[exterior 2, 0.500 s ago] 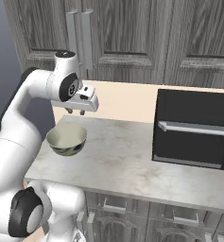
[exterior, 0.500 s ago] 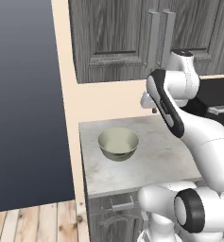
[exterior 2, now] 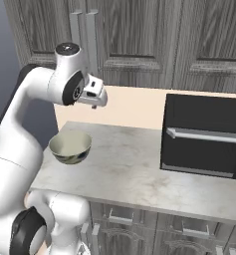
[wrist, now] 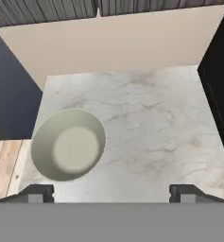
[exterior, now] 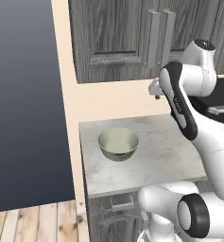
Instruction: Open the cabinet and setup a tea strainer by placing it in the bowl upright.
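My hand [exterior 2: 93,103] hangs open and empty above the pale marbled stone table [wrist: 151,127]. The round, pale greenish-beige glossy bowl [wrist: 68,144] sits on the left in the hand view. The dark grey wood-grain cabinet [exterior: 118,38] is shut above the table.

The cabinet [exterior: 113,42] has dark grey wood-grain doors with a matt look, and its bar handles [exterior: 160,40] are smooth and pale grey. The worktop [wrist: 151,137] is light, veined, marble-like stone, smooth. The bowl [wrist: 68,144] near its left edge looks glossy and ceramic-like; the black oven box [exterior 2: 204,134] is smooth.
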